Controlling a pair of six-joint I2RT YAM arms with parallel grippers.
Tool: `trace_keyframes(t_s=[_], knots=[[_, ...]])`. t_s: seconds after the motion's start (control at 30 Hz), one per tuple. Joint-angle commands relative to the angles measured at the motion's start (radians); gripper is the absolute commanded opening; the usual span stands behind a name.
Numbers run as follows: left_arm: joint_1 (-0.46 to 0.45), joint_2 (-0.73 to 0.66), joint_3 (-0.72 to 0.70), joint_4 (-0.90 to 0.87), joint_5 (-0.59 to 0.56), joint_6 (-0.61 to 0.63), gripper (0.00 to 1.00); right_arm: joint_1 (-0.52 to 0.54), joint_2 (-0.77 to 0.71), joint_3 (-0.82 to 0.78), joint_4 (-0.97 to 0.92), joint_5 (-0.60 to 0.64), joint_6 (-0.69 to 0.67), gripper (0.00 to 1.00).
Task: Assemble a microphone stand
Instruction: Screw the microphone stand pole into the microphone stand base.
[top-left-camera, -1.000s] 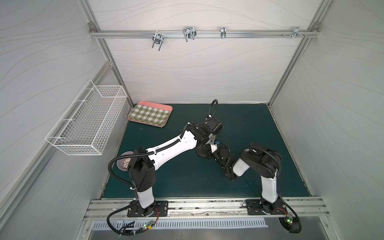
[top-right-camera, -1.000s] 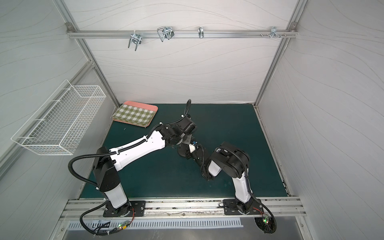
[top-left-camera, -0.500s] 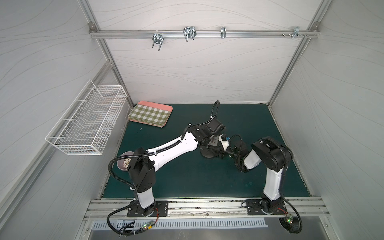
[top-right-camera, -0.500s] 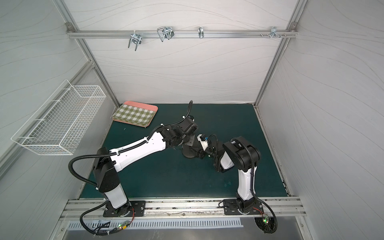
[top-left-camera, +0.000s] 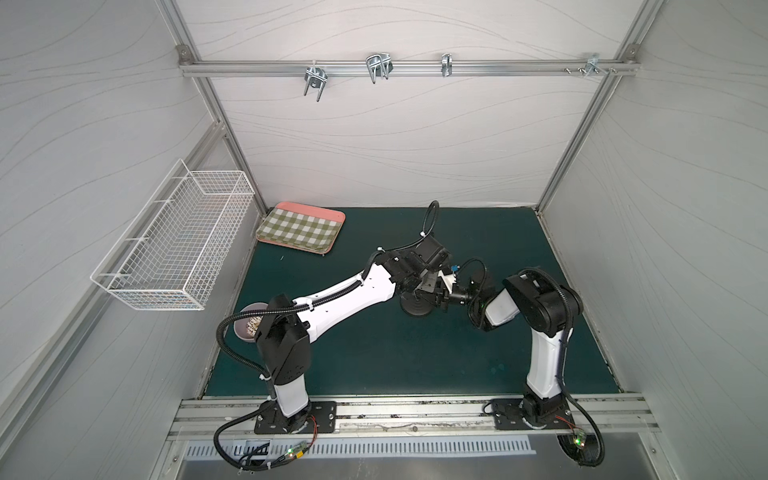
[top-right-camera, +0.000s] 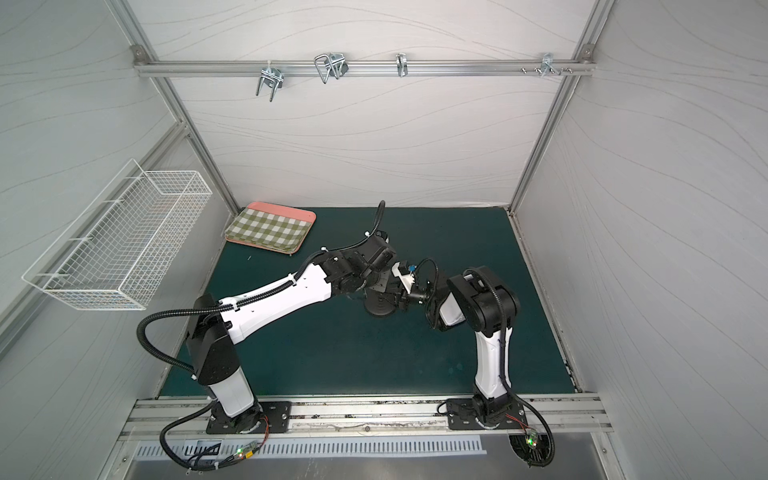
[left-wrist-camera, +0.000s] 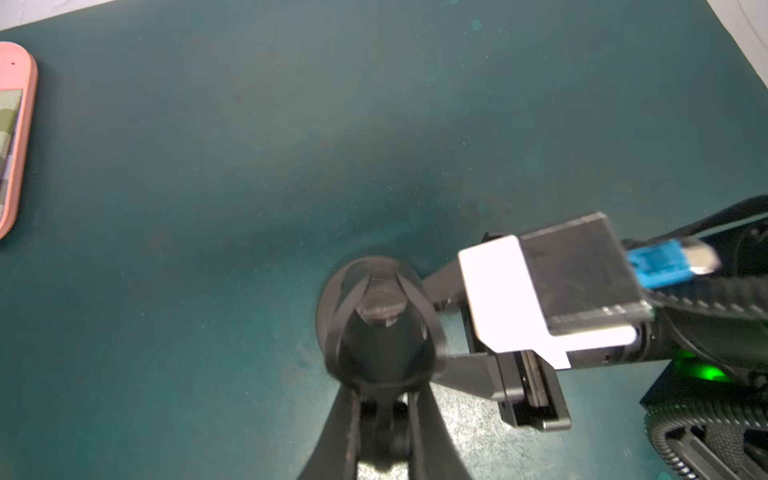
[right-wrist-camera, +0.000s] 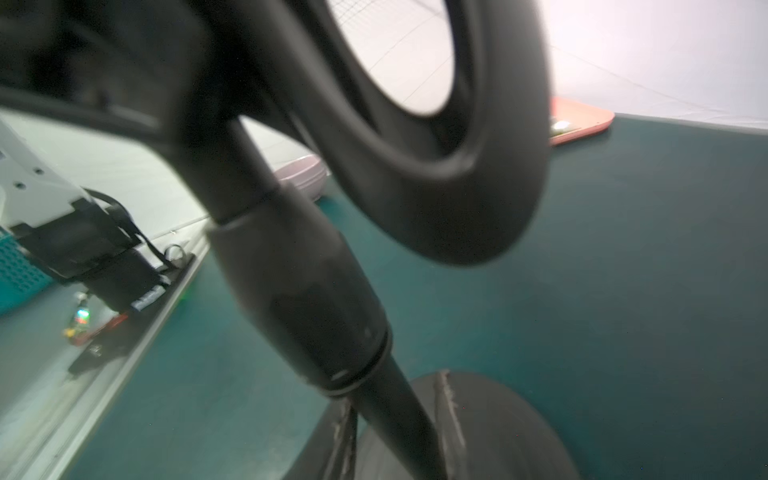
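black rod (right-wrist-camera: 291, 270) is standing over the base (top-left-camera: 417, 310), left gripper (left-wrist-camera: 384, 411) clamping it, right gripper (right-wrist-camera: 397, 428) closely flanking it, contact unclear

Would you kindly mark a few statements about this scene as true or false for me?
1. The disc base rests on the green mat. True.
2. The rod lies on the checked tray. False: the rod stands over the base, held by the left gripper, away from the tray.
3. The right gripper has a finger on either side of the rod. True.
4. The wire basket sits on the mat. False: it hangs on the side wall.
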Motion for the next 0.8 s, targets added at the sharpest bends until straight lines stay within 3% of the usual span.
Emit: trace_keyframes(t_s=[0.0,0.33,0.57,0.63,0.77], knots=[[0.0,0.026,0.009,-0.045,0.063,-0.007,0.04,0.026,0.012,-0.011,0.023,0.069,-0.031,0.24],[0.011,0.037,0.026,-0.054,0.065,-0.013,0.03,0.201,-0.055,-0.103,0.026,0.546,-0.121,0.19],[0.022,0.023,0.015,-0.055,0.06,-0.022,0.03,0.397,-0.042,-0.088,0.029,1.082,-0.1,0.19],[0.023,0.022,0.015,-0.056,0.059,-0.022,0.03,0.431,-0.038,-0.073,0.029,1.136,-0.108,0.2],[0.028,0.019,0.015,-0.056,0.062,-0.018,0.04,0.429,-0.055,-0.075,0.029,1.04,-0.139,0.33]])
